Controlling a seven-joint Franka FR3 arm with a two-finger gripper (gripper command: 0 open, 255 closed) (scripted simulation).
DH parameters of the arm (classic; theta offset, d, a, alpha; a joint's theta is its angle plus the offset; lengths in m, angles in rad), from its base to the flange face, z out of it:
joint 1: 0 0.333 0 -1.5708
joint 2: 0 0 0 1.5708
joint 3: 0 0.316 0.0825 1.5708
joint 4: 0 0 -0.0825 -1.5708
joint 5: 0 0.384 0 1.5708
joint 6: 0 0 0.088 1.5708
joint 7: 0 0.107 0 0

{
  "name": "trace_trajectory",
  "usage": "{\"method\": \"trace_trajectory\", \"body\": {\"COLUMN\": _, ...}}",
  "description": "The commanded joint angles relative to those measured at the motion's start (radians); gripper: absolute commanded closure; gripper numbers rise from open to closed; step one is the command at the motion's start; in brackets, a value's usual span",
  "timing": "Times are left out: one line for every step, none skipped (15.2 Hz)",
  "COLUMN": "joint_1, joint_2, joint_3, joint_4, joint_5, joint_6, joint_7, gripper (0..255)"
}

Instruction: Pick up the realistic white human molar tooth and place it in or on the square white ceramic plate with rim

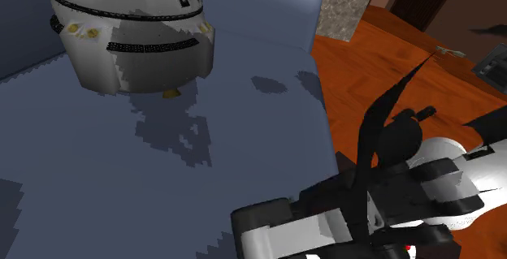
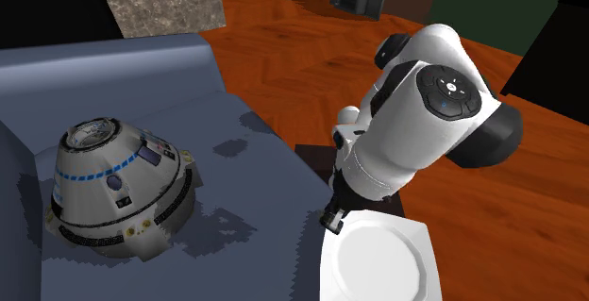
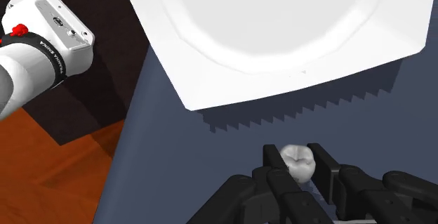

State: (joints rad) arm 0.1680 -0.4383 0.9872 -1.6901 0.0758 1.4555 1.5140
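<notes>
A small white molar tooth [image 3: 299, 162] sits between the two black fingers of my gripper [image 3: 300, 165], which is shut on it. The tooth hangs above the blue-grey surface, just short of the near rim of the square white plate [image 3: 210, 89]. The plate lies flat with a raised rim and a shallow round well. In the second exterior view the plate [image 2: 382, 263] rests at the edge of the blue-grey surface, directly under the white arm [image 2: 415, 120], which bends down over it.
A large white and grey capsule-shaped object [image 1: 130, 26] [image 2: 113, 191] stands on the blue-grey cushioned surface [image 1: 122, 184], well away from the plate. An orange wooden floor [image 2: 529, 205] lies beyond the surface's edge. The dark stand [image 3: 77, 110] is next to the plate's corner.
</notes>
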Motion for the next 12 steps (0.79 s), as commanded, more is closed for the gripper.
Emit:
{"method": "trace_trajectory", "body": {"joint_1": -0.006, "joint_2": 0.009, "joint_3": 0.055, "joint_4": 0.030, "joint_5": 0.006, "joint_6": -0.019, "joint_7": 0.052, "gripper": 255}}
{"method": "trace_trajectory", "body": {"joint_1": -0.012, "joint_2": 0.014, "joint_3": 0.083, "joint_4": 0.048, "joint_5": 0.008, "joint_6": -0.031, "joint_7": 0.077, "gripper": 255}}
{"method": "trace_trajectory", "body": {"joint_1": -0.020, "joint_2": 0.021, "joint_3": 0.115, "joint_4": 0.067, "joint_5": 0.009, "joint_6": -0.042, "joint_7": 0.103, "gripper": 255}}
{"method": "trace_trajectory", "body": {"joint_1": -0.030, "joint_2": 0.028, "joint_3": 0.149, "joint_4": 0.088, "joint_5": 0.010, "joint_6": -0.054, "joint_7": 0.130, "gripper": 255}}
{"method": "trace_trajectory", "body": {"joint_1": -0.044, "joint_2": 0.036, "joint_3": 0.187, "joint_4": 0.110, "joint_5": 0.010, "joint_6": -0.066, "joint_7": 0.156, "gripper": 255}}
{"method": "trace_trajectory", "body": {"joint_1": -0.062, "joint_2": 0.045, "joint_3": 0.229, "joint_4": 0.134, "joint_5": 0.009, "joint_6": -0.078, "joint_7": 0.184, "gripper": 255}}
{"method": "trace_trajectory", "body": {"joint_1": -0.085, "joint_2": 0.053, "joint_3": 0.276, "joint_4": 0.160, "joint_5": 0.009, "joint_6": -0.090, "joint_7": 0.210, "gripper": 255}}
{"method": "trace_trajectory", "body": {"joint_1": -0.114, "joint_2": 0.060, "joint_3": 0.327, "joint_4": 0.187, "joint_5": 0.010, "joint_6": -0.103, "joint_7": 0.236, "gripper": 255}}
{"method": "trace_trajectory", "body": {"joint_1": -0.147, "joint_2": 0.062, "joint_3": 0.378, "joint_4": 0.213, "joint_5": 0.013, "joint_6": -0.115, "joint_7": 0.258, "gripper": 255}}
{"method": "trace_trajectory", "body": {"joint_1": -0.134, "joint_2": 0.054, "joint_3": 0.364, "joint_4": 0.192, "joint_5": 0.019, "joint_6": -0.101, "joint_7": 0.255, "gripper": 255}}
{"method": "trace_trajectory", "body": {"joint_1": -0.120, "joint_2": 0.049, "joint_3": 0.352, "joint_4": 0.172, "joint_5": 0.023, "joint_6": -0.087, "joint_7": 0.255, "gripper": 255}}
{"method": "trace_trajectory", "body": {"joint_1": -0.108, "joint_2": 0.044, "joint_3": 0.341, "joint_4": 0.152, "joint_5": 0.027, "joint_6": -0.072, "joint_7": 0.254, "gripper": 255}}
